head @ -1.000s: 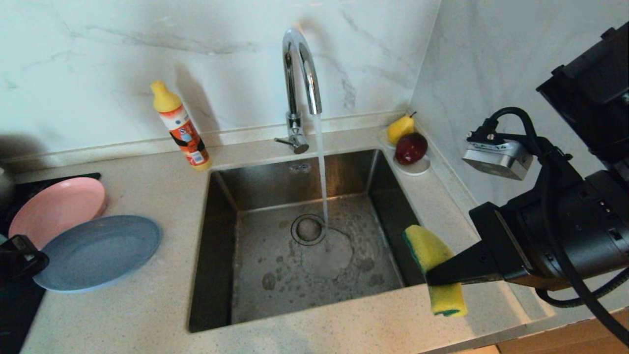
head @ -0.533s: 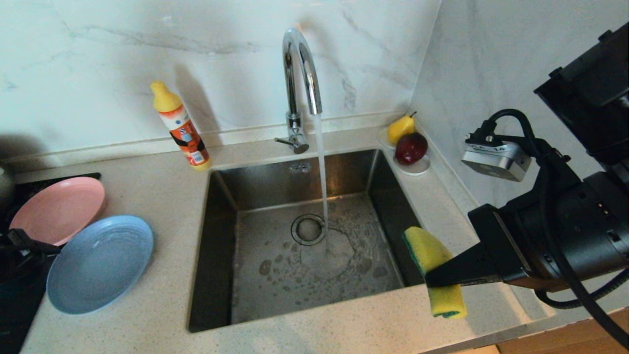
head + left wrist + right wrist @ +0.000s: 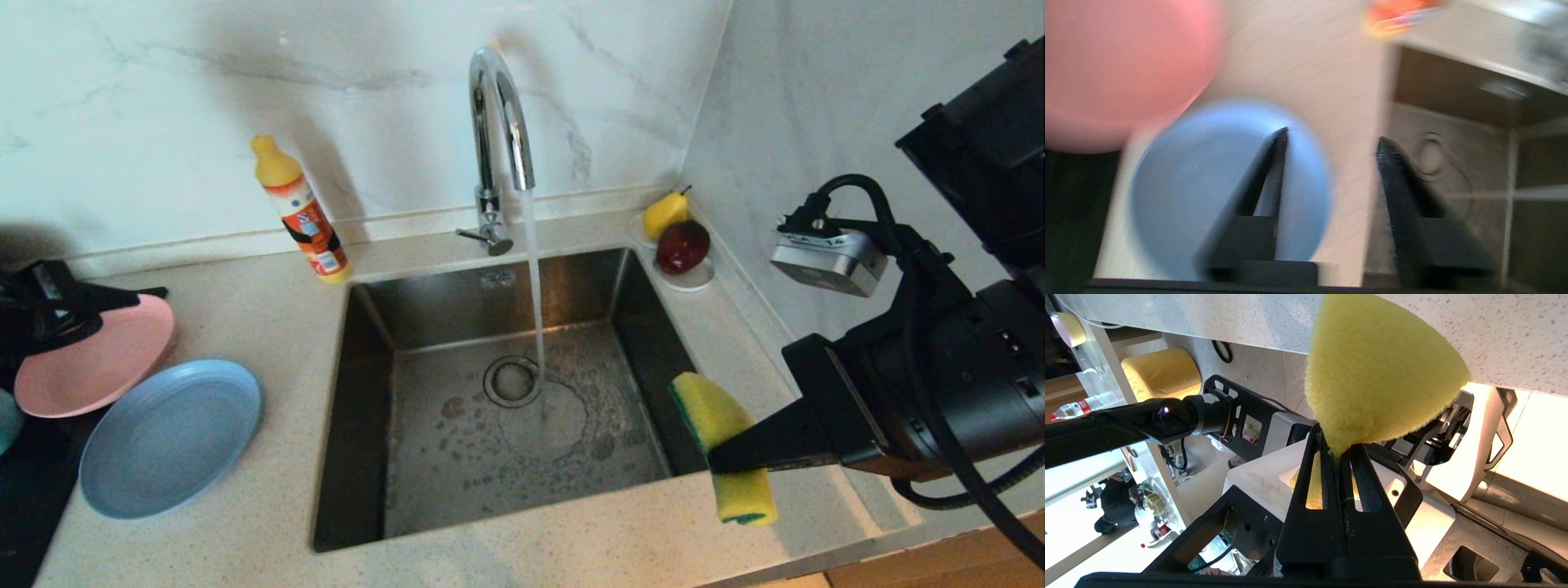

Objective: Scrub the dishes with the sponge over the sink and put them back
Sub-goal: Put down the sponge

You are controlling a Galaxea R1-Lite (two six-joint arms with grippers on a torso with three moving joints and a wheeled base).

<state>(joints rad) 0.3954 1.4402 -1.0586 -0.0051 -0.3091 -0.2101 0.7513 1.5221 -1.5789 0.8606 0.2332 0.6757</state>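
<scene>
From the head view we see the sink (image 3: 498,425) set into the speckled counter (image 3: 269,318), with water running from the tap (image 3: 500,122) down beside the round drain (image 3: 512,380). At the sink's near right corner the right gripper (image 3: 722,459) is clamped on the sponge (image 3: 722,445), which hangs folded over the basin's edge, green layer facing the sink. On the counter to the left lie the light-blue plate (image 3: 170,437) and, behind it, the pink plate (image 3: 94,359); the two look just about touching. The left gripper (image 3: 122,299) hangs over the far edge of the pink plate — from here we cannot tell how wide its fingers stand. A sliver of the teal bowl (image 3: 6,418) shows at the left border. An orange bottle (image 3: 300,212) stands at the wall, and a pear (image 3: 665,212) and a red apple (image 3: 682,245) sit on a saucer (image 3: 694,279) in the right corner.

The left wrist view supplies what the head view hides: the left gripper's (image 3: 1331,141) two fingers stand apart with nothing between them, above the light-blue plate (image 3: 1200,183) and the counter, the pink plate (image 3: 1118,69) to one side and the sink (image 3: 1474,163) to the other.

The right wrist view shows the right gripper's (image 3: 1337,451) fingers pressed tight together, pinching the sponge (image 3: 1380,371) so it flares out beyond them — a grip the head view only shows side-on.
</scene>
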